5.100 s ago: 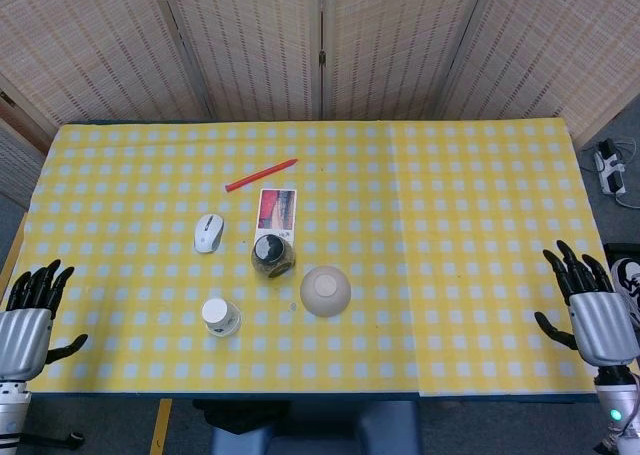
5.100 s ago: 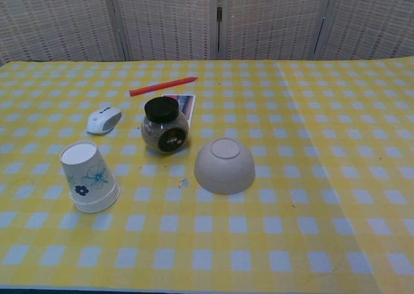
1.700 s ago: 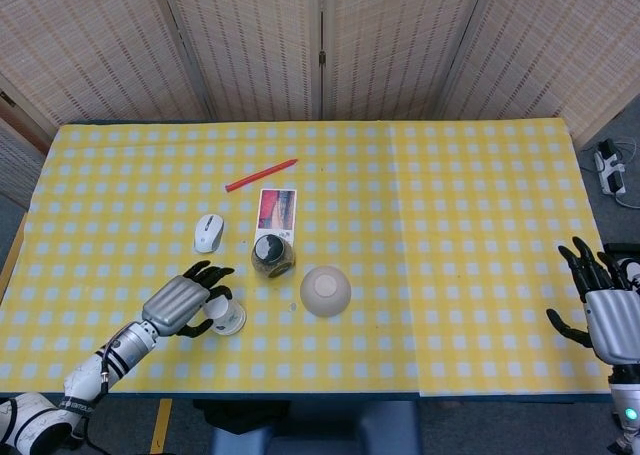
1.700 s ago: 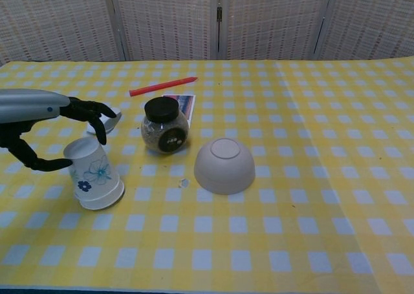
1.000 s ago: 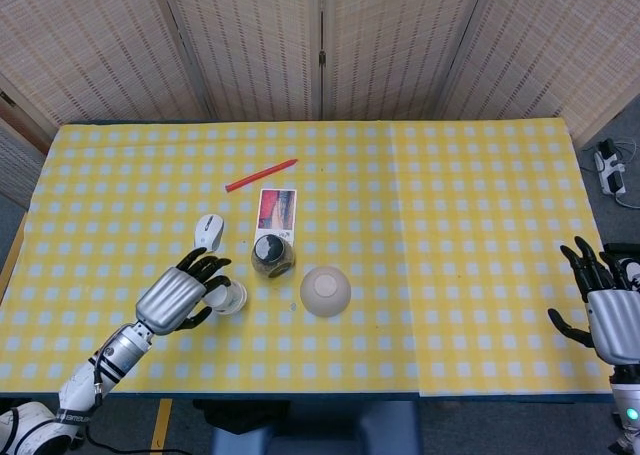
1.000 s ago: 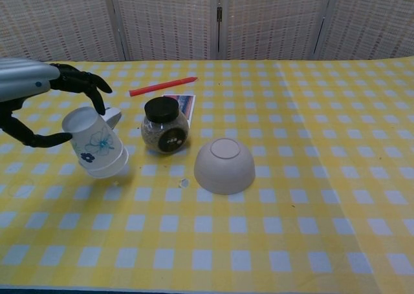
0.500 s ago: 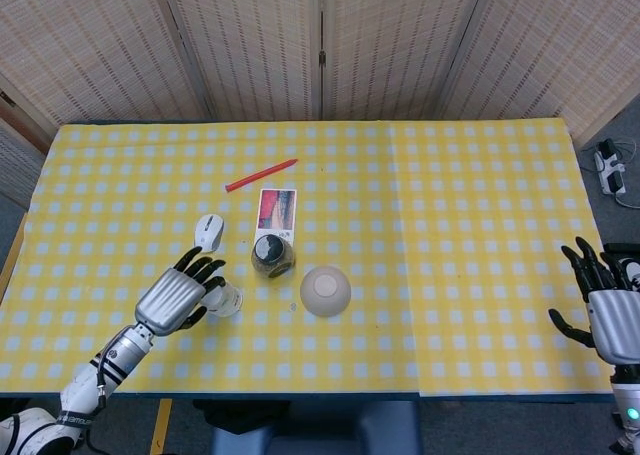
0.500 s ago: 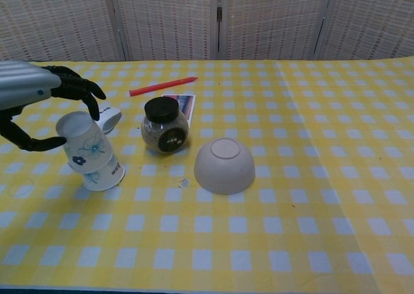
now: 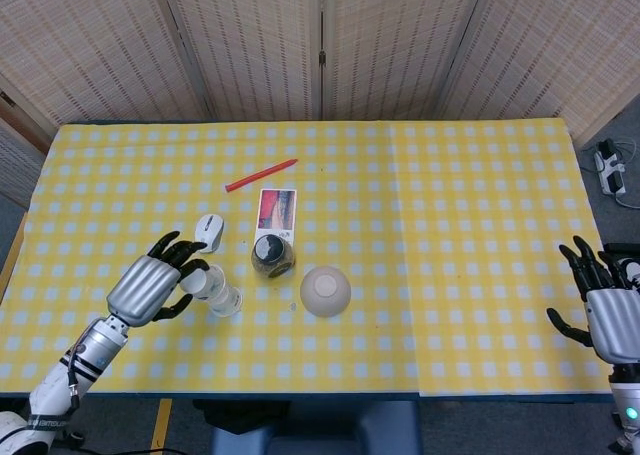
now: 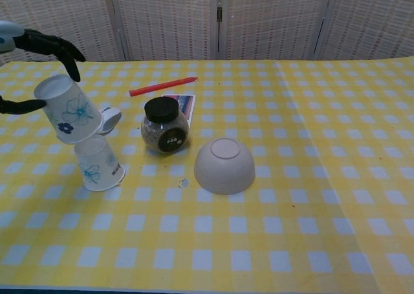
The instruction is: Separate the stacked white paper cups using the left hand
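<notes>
On the left side of the chest view, the left hand (image 10: 29, 45) holds the top paper cup (image 10: 70, 117) by its closed end. Its fingers are curled around the cup, which is upside down, tilted and up in the air. The bottom cup (image 10: 98, 163) sits upside down on the yellow checked table (image 10: 310, 242), just below the held one. The lifted cup's rim looks as if it may touch the lower cup's top, but it is hard to tell from here.

So the pulling apart looks almost done. What is left, I think, is to move the held cup clear and set it down.

The right hand (image 9: 605, 310) is at the lower right of the head view, fingers spread, holding nothing.
</notes>
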Robot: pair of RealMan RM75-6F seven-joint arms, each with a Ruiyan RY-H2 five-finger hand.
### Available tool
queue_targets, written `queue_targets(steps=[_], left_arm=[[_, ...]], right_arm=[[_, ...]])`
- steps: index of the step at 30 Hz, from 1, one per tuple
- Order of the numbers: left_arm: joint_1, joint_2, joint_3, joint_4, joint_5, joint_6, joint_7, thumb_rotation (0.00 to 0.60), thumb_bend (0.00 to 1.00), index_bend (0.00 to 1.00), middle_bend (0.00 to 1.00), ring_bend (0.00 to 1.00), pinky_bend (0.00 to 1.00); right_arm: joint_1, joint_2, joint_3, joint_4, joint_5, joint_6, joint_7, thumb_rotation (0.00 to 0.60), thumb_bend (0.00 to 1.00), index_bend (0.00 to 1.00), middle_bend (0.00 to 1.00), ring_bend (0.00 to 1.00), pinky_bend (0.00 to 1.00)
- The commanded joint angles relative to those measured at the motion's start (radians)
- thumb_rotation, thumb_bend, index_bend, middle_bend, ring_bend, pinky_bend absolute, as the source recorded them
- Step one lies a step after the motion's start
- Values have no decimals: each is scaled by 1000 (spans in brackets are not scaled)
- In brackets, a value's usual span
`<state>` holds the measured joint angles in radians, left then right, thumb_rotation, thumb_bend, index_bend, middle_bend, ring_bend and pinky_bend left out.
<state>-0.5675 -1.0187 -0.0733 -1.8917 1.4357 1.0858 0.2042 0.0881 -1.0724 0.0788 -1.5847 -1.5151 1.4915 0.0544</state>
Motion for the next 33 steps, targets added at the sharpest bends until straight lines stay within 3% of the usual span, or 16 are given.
queue_targets(steps=[1,10,22,33], left_arm=[[30,57,-10,-7,-1,35,-53,600,464,410,171,166,93],[67,44,23,54,-33,27,-32,600,463,411,171,163,91],[71,-102,58,184,-43,-14,34,600,464,417,171,163,89],[56,-202,57,270,-55,-44,64,600,464,417,171,163,83]], right_arm=[[1,1,-1,-4,-4,0,-5,600,293,0,4,192,96],[1,3,-4,-12,-10,3,-13,600,294,0,5,191,96],[-6,12,-8,-29,-17,13,-25,600,293,0,4,190,96],[-10,13,-13,-35,-20,17,-32,600,293,0,4,190,96]])
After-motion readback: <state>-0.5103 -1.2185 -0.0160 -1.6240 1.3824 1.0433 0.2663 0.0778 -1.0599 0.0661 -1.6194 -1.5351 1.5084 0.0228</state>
